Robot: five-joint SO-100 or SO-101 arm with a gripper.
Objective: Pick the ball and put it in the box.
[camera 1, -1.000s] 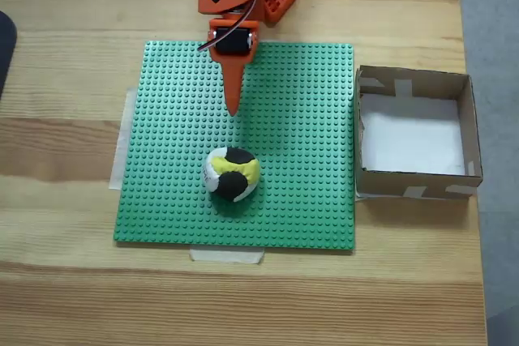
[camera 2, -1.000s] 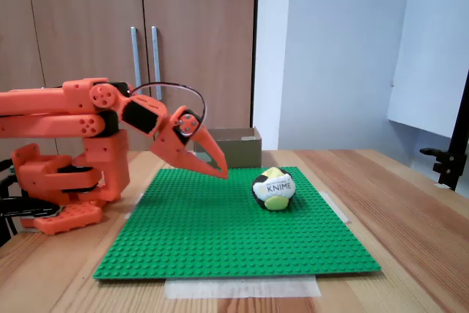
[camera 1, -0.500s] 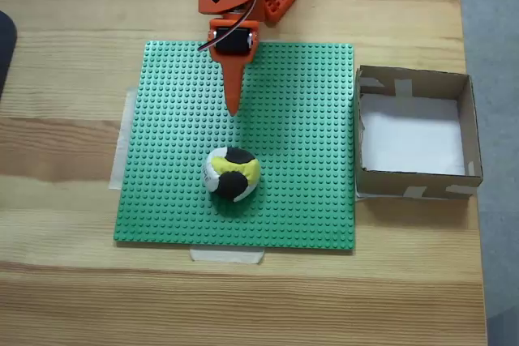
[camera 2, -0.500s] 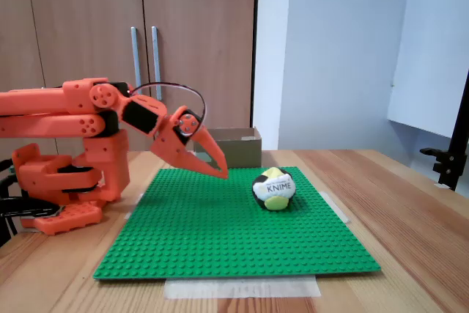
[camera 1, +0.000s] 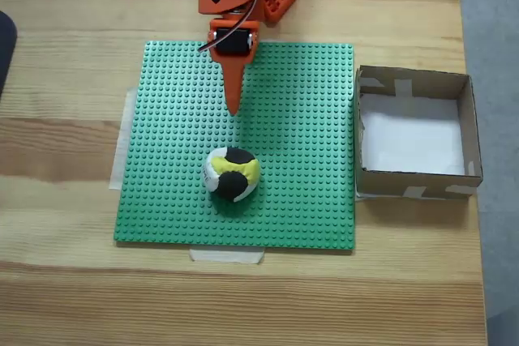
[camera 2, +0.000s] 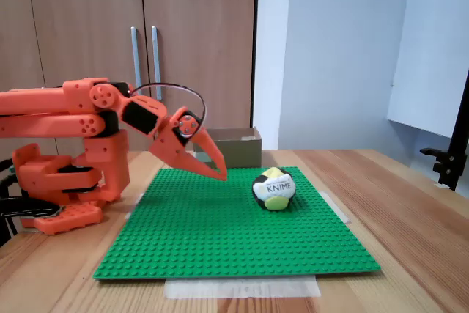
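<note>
Orange gripper (camera 1: 233, 109) unmoved over last second — fingers pressed together, empty, hovering above green baseplate (camera 1: 308, 200). Ball (camera 1: 232, 173) sits on baseplate just ahead of tip (not touching). Box (camera 1: 415, 189) empty, off plate's edge — approach not yet begun.

Bare green studded mat (camera 1: 300, 119) lies between the pincer (camera 1: 233, 108) and the ball (camera 1: 232, 173), nothing standing in that stretch. The box (camera 1: 415, 134) sits open-topped just off the mat toward the counter's (camera 1: 73, 54) right edge, its walls the only barrier.
</note>
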